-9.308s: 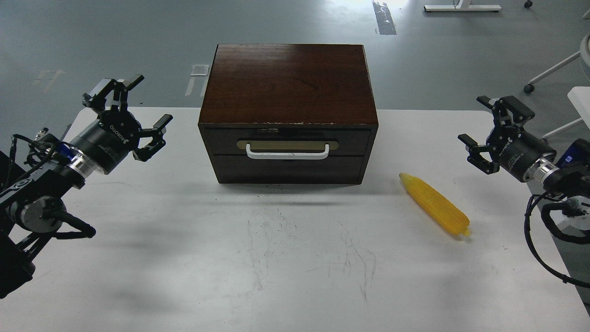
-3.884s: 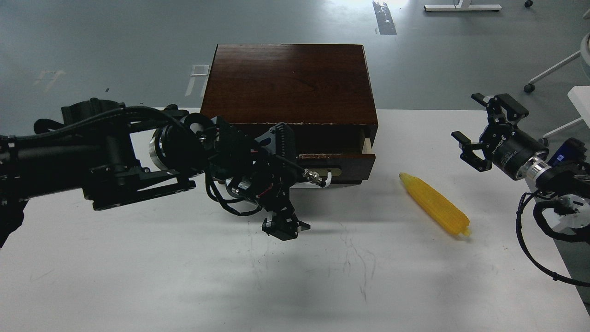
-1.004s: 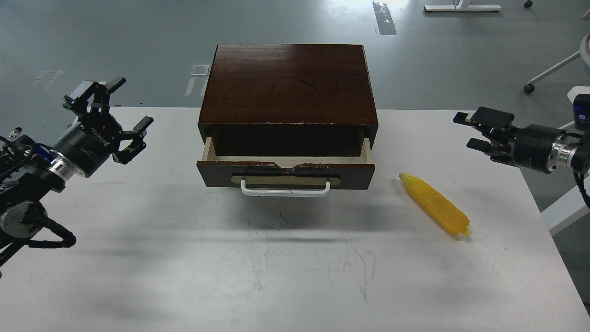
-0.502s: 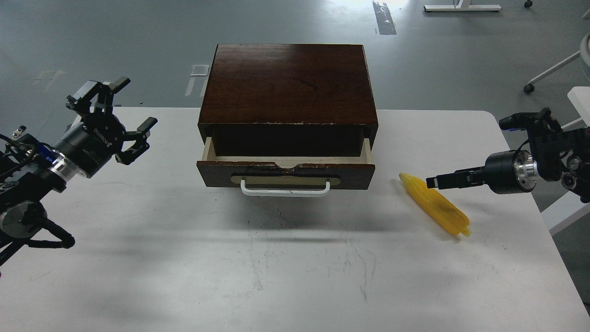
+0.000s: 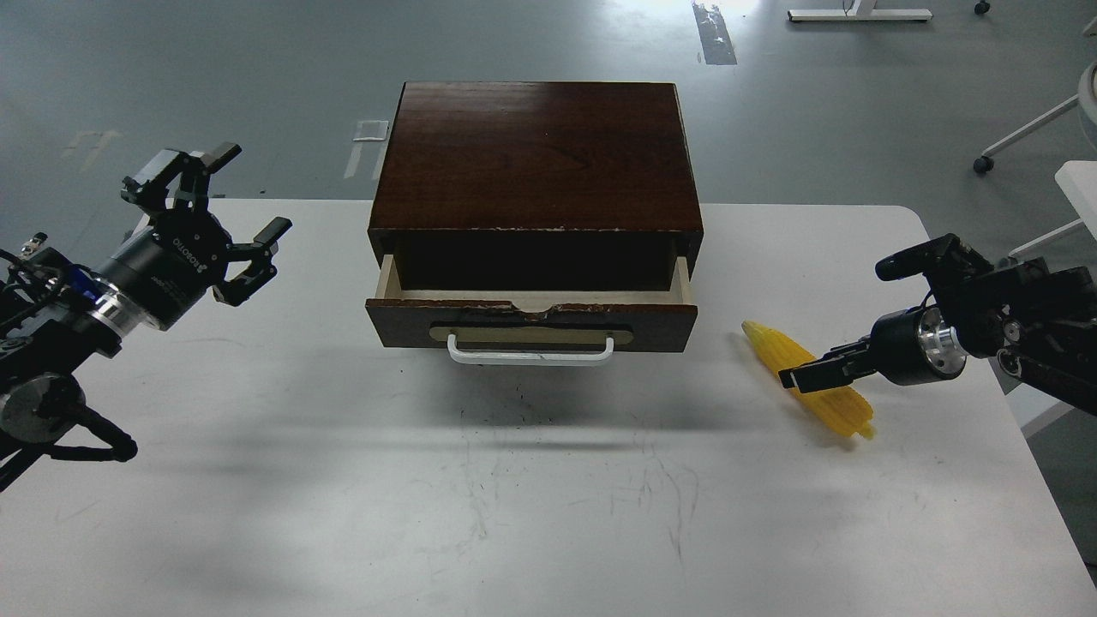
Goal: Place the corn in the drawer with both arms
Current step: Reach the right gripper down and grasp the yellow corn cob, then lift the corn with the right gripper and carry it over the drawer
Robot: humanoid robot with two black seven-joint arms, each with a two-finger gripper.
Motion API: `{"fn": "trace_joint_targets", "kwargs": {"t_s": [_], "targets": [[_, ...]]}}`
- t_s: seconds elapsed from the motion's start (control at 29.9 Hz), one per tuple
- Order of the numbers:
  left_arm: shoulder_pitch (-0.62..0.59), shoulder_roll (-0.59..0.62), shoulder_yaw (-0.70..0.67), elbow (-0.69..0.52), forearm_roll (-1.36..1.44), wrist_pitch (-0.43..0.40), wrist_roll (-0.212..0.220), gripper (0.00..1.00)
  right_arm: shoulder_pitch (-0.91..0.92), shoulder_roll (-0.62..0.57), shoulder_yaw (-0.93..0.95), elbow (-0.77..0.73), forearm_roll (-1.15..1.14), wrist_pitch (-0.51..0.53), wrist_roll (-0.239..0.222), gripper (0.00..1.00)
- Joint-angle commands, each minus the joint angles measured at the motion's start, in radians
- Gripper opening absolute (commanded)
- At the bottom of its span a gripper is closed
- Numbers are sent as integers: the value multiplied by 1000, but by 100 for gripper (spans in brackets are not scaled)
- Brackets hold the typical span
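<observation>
So our right gripper (image 5: 795, 377) is down at the corn (image 5: 808, 380) near the right edge of the desk (image 5: 548, 497); it comes in side-on from the right, and we honestly can't tell if its fingers are wide, narrow or already gripping, since only one dark finger shape shows across the cob; it overlaps the middle of the cob, but whether it touches is not clear from this angle. That cob lies flat on the desk, slanted, with its pointed end toward the drawer (image 5: 531, 319) and its blunt end toward the right edge; it sits apart from the drawer, just off the drawer front's right corner.

The drawer is pulled out of the dark wooden cabinet (image 5: 536, 154), which stands at the middle of the far edge; its pale inner sides show, though the inside is too dark to make out; the white handle (image 5: 530, 353) faces the near edge.

Our left gripper (image 5: 212, 224) hangs in the air by the far left corner, fingers spread wide and holding nothing, well apart from the drawer.
</observation>
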Motion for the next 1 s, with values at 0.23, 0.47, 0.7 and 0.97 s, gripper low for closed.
{"fn": "trace_joint_targets", "kwargs": {"t_s": [0.23, 0.47, 0.7, 0.97], "targets": [[-2, 7, -2, -1, 1, -24, 0, 99, -6, 18, -38, -8, 0, 0, 0, 51], [-2, 22, -2, -3, 1, -37, 0, 99, -5, 16, -38, -6, 0, 0, 0, 11], [-2, 27, -2, -3, 1, -37, 0, 99, 18, 4, -53, 12, 0, 0, 0, 6], [-2, 35, -3, -10, 3, -37, 0, 99, 269, -50, -49, 100, 3, 0, 0, 6]]}}
